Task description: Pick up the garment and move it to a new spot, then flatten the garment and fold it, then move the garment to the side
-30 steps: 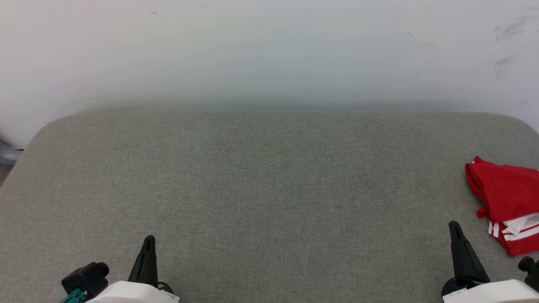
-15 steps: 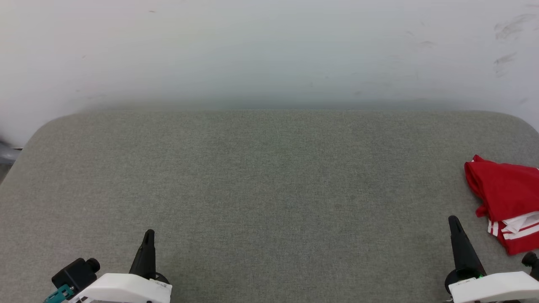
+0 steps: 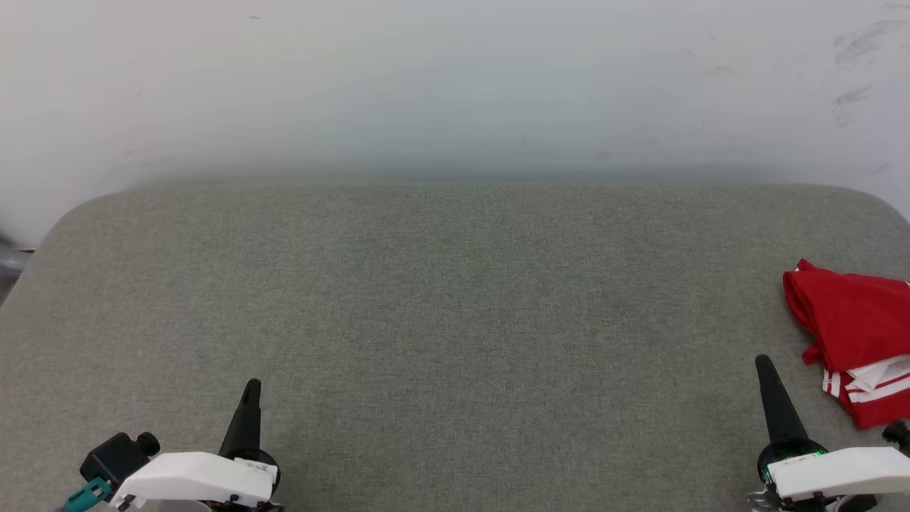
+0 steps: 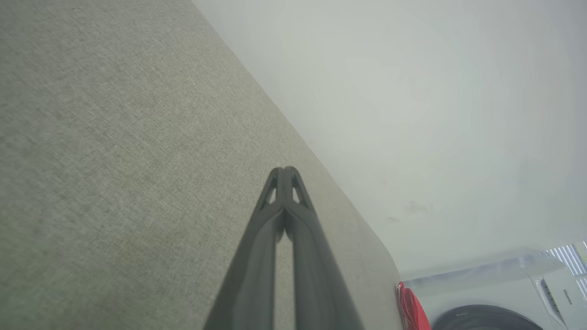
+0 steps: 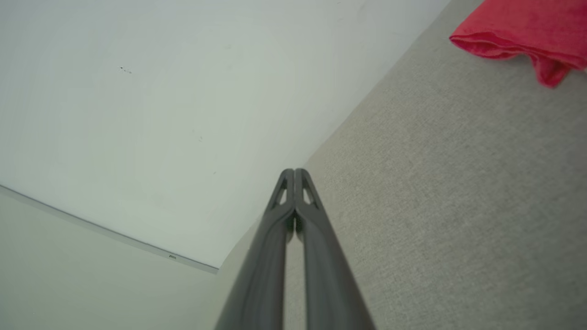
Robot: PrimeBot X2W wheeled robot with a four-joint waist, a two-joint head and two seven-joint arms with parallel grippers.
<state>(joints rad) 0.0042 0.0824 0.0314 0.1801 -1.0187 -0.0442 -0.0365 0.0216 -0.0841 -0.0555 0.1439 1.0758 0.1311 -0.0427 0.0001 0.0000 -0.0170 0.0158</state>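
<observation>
The garment (image 3: 857, 334), a red T-shirt with white sleeves and striped trim, lies folded in a small bundle at the right edge of the grey padded table (image 3: 455, 299). It also appears in the right wrist view as the garment (image 5: 523, 27) at the upper right, and as a thin red sliver (image 4: 410, 307) in the left wrist view. My right gripper (image 3: 764, 363) stands shut with nothing in it, just left of the bundle and apart from it. My left gripper (image 3: 252, 387) is shut too, empty, near the table's front left.
A white wall (image 3: 455, 85) rises behind the table's far edge. A white appliance with a dark round door (image 4: 504, 298) stands beyond the table's right end. A grey object (image 3: 11, 259) pokes in at the far left.
Both arms have moved a little away from the bottom of the head view, which itself has shifted slightly. The garment lies as before.
</observation>
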